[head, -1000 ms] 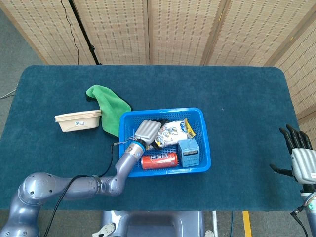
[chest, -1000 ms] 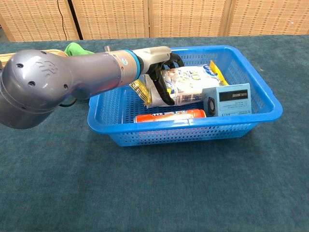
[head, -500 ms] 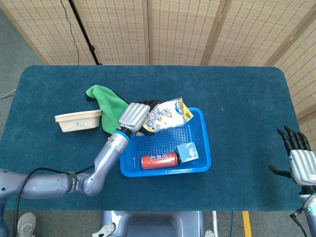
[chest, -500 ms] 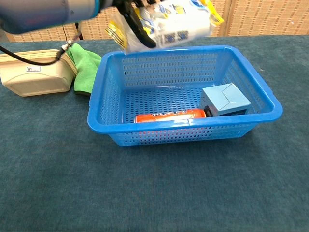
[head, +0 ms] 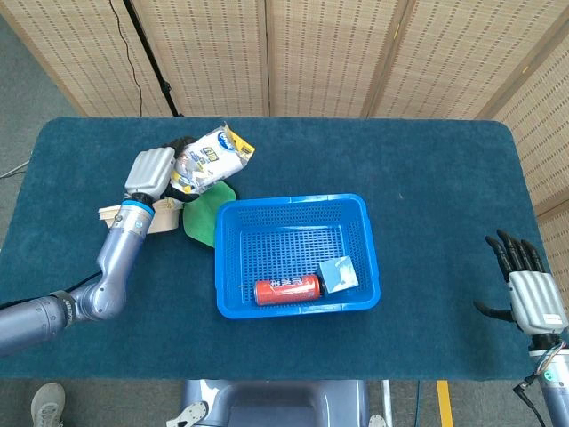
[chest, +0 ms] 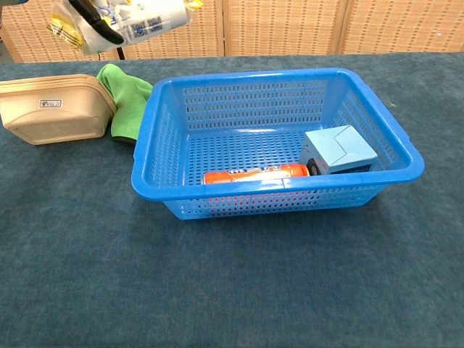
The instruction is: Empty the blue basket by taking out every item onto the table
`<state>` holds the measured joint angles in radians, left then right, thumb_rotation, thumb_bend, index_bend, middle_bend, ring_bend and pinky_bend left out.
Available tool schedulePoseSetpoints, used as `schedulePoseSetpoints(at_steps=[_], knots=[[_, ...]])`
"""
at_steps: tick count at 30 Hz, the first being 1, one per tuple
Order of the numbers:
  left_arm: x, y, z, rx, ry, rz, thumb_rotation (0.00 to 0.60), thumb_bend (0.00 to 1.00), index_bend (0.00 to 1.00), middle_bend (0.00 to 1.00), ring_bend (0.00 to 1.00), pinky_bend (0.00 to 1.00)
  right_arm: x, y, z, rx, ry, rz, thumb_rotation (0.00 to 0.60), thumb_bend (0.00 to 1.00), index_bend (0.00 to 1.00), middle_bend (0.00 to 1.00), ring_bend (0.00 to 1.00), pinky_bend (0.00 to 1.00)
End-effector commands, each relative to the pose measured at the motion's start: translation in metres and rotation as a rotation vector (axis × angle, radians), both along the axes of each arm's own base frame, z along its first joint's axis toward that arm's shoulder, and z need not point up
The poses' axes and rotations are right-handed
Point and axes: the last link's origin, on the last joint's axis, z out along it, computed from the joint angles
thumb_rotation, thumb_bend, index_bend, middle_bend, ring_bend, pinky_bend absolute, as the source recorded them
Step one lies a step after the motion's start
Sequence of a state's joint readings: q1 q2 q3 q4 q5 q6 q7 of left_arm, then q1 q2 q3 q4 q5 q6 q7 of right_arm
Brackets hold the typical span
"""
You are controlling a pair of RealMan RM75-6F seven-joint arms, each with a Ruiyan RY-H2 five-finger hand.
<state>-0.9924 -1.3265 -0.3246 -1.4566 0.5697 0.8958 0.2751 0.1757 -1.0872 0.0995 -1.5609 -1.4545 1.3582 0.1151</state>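
Left hand (head: 153,171) grips the snack bag (head: 209,157) at upper left; lower it onto bare counter (head: 427,160), clear of cloth (head: 203,220) and tub (chest: 51,109).

basket (head: 293,202) open above, can (head: 286,289), box (head: 339,274) inside

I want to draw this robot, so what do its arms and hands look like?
The left arm is smooth, rounded silver-grey metal with a bright blue ring at the wrist. The left hand has a pale grey boxy back and black fingers. The right hand looks the same: grey back, black fingers, with a thin cable by its wrist.
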Motion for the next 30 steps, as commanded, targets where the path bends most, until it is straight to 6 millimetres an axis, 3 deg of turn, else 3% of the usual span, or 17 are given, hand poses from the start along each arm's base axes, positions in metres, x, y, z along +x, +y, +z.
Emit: schedulePoseSetpoints(at_steps=[1, 2, 3, 4, 6, 7, 10, 12, 18, 23, 30], knots=[[-0.020, 0.007, -0.012, -0.060, -0.018, 0.049, 0.600, 0.32, 0.18, 0.19, 0.17, 0.40, 0.000, -0.001, -0.002, 0.007, 0.000, -0.005, 0.600, 0.00, 0.00, 0.00, 0.00, 0.00], [-0.022, 0.007, -0.014, -0.077, -0.017, 0.050, 0.600, 0.28, 0.08, 0.07, 0.06, 0.27, -0.001, -0.001, -0.002, 0.008, 0.001, -0.006, 0.600, 0.00, 0.00, 0.00, 0.00, 0.00], [-0.025, 0.007, -0.015, -0.103, -0.015, 0.053, 0.600, 0.25, 0.03, 0.02, 0.02, 0.19, -0.001, -0.002, -0.002, 0.009, 0.002, -0.008, 0.600, 0.00, 0.00, 0.00, 0.00, 0.00], [-0.026, 0.007, -0.015, -0.118, -0.013, 0.054, 0.600, 0.21, 0.00, 0.00, 0.00, 0.09, -0.001, -0.002, -0.002, 0.009, 0.002, -0.009, 0.600, 0.00, 0.00, 0.00, 0.00, 0.00], [-0.027, 0.008, -0.014, -0.141, -0.015, 0.050, 0.600, 0.16, 0.00, 0.00, 0.00, 0.01, -0.002, -0.002, -0.002, 0.007, 0.002, -0.011, 0.600, 0.00, 0.00, 0.00, 0.00, 0.00], [-0.014, 0.004, -0.008, -0.144, -0.037, -0.012, 0.600, 0.14, 0.00, 0.00, 0.00, 0.00, -0.003, -0.002, 0.000, 0.000, 0.001, -0.016, 0.600, 0.00, 0.00, 0.00, 0.00, 0.00], [-0.007, -0.006, -0.003, -0.153, -0.032, -0.092, 0.600, 0.13, 0.00, 0.00, 0.00, 0.00, -0.003, -0.003, 0.001, -0.005, 0.000, -0.018, 0.600, 0.00, 0.00, 0.00, 0.00, 0.00], [0.008, -0.022, -0.003, -0.189, -0.035, -0.180, 0.600, 0.13, 0.00, 0.00, 0.00, 0.00, -0.003, -0.003, 0.002, -0.009, -0.003, -0.017, 0.600, 0.00, 0.00, 0.00, 0.00, 0.00], [0.037, -0.057, -0.015, -0.320, -0.051, -0.300, 0.600, 0.13, 0.00, 0.00, 0.00, 0.00, -0.003, -0.003, 0.003, -0.011, -0.007, -0.015, 0.600, 0.00, 0.00, 0.00, 0.00, 0.00], [0.066, -0.082, -0.047, -0.459, -0.087, -0.354, 0.600, 0.12, 0.00, 0.00, 0.00, 0.00, -0.004, -0.003, 0.005, -0.016, -0.012, -0.015, 0.600, 0.00, 0.00, 0.00, 0.00, 0.00], [0.094, -0.086, -0.104, -0.529, -0.135, -0.331, 0.600, 0.12, 0.00, 0.00, 0.00, 0.00, -0.005, -0.002, 0.007, -0.018, -0.018, -0.016, 0.600, 0.00, 0.00, 0.00, 0.00, 0.00]])
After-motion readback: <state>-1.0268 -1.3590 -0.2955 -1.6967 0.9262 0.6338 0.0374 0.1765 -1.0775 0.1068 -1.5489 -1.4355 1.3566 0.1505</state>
